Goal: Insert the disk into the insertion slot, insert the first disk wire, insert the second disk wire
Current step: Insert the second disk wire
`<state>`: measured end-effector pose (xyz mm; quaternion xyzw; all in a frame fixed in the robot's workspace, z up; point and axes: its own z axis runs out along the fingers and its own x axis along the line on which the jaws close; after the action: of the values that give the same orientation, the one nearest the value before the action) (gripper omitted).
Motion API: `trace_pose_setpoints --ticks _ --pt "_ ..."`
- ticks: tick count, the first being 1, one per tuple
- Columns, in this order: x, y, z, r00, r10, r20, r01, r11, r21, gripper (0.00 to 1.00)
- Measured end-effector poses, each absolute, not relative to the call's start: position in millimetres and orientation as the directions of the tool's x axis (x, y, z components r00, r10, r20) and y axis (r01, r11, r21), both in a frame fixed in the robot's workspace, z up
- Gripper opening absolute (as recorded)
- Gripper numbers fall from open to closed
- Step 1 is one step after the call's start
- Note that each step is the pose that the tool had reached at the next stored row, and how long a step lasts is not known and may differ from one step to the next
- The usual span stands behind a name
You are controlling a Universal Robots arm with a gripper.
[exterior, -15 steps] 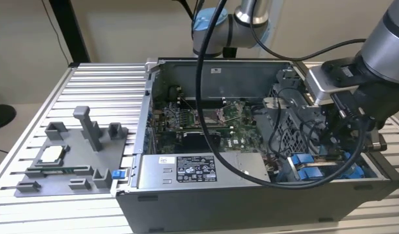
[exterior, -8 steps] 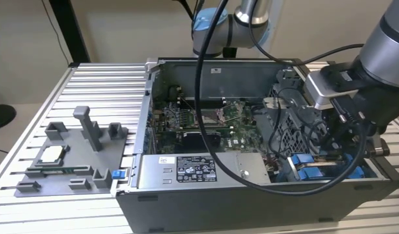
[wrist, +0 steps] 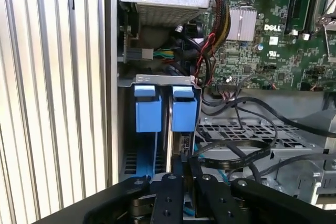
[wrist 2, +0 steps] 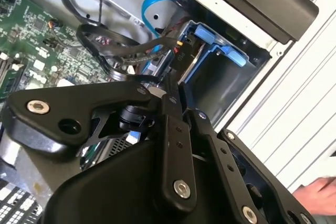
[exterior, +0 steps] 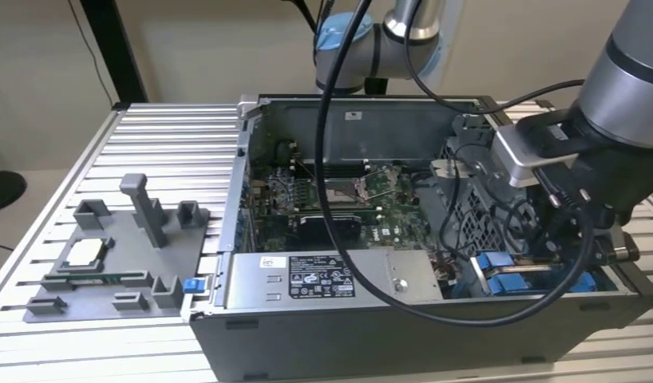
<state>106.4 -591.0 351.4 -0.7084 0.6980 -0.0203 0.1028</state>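
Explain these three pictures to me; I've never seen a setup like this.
A grey robot arm reaches into an open computer case on a ribbed metal table. One picture comes from a camera standing off the arm; the two wrist views come from cameras riding on the arm, looking past its black gripper. Beside the case lies a grey tray of holders. The gripper is down at the disk in its blue frame, among black wires. I cannot tell whether it holds anything.
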Motion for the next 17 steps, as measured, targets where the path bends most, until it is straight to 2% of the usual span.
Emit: trace_pose_setpoints --ticks 3,17 --pt "105.9 -591.0 349.5 0.027 -0.994 -0.109 -0.981 -0.005 -0.192 0.0" --pt "105.6 -583.6 347.2 0.028 -0.994 -0.107 -0.978 -0.006 -0.207 0.0"
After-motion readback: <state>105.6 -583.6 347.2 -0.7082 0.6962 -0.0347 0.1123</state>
